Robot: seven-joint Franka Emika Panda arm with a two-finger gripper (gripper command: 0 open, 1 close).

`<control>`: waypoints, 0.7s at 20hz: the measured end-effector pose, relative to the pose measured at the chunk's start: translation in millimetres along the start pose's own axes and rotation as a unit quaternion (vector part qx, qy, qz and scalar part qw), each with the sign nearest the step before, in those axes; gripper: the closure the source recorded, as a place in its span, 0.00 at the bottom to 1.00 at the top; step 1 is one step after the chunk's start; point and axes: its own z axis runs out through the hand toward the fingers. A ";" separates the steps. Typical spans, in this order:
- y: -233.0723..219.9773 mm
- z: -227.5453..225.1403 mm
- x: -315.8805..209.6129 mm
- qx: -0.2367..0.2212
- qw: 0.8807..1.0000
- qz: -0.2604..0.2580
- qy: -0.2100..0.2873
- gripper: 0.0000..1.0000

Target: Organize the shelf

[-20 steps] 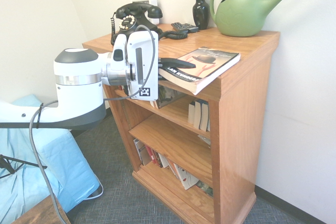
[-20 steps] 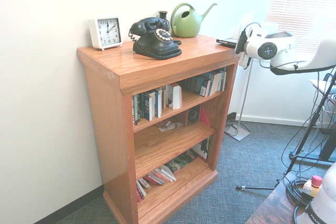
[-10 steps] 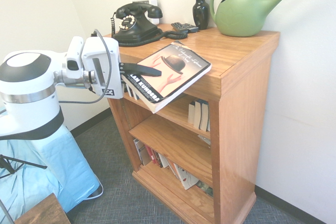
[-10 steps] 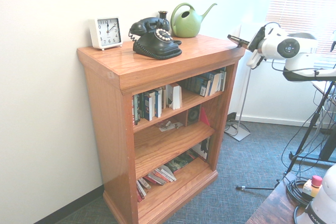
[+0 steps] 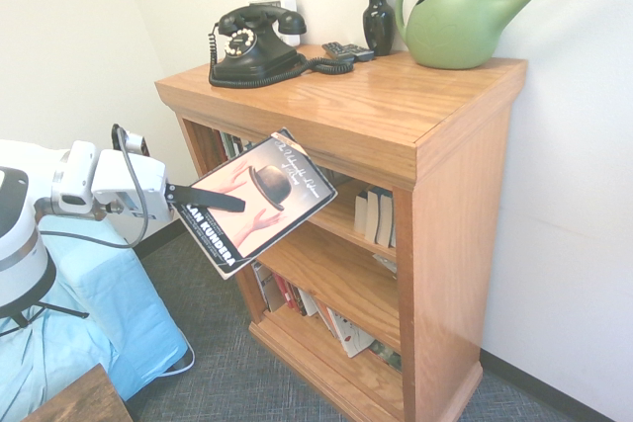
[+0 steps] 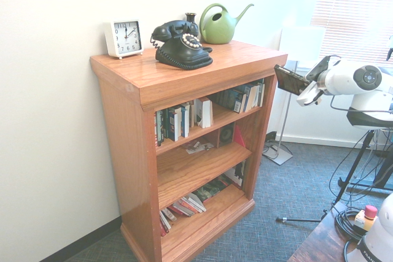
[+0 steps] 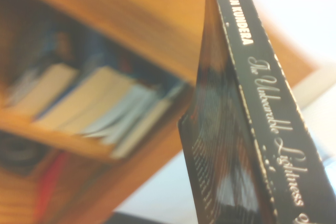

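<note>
Gripping a black paperback book (image 5: 259,201) with a bowler hat on its cover, the white arm's gripper (image 5: 210,199) has its dark fingers (image 5: 220,201) clamped on the spine edge. Book's tilted, cover up, hanging clear in front of the oak-coloured wooden shelf (image 5: 396,116), just below the overhanging top. Up there: a black rotary telephone (image 5: 255,42), a green watering can (image 5: 465,17), a small black vase (image 5: 378,19) and a white clock (image 6: 123,37). Rows of books (image 6: 184,119) partly fill the top and bottom tiers.
</note>
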 end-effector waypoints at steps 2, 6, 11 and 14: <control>-15.6 1.8 -22.9 0.012 1.000 0.002 -0.020 1.00; -42.2 11.5 -50.3 0.035 0.998 0.009 -0.050 1.00; -75.0 32.8 -72.1 0.065 0.994 0.024 -0.090 1.00; -101.6 48.0 -78.1 0.081 0.990 0.037 -0.107 1.00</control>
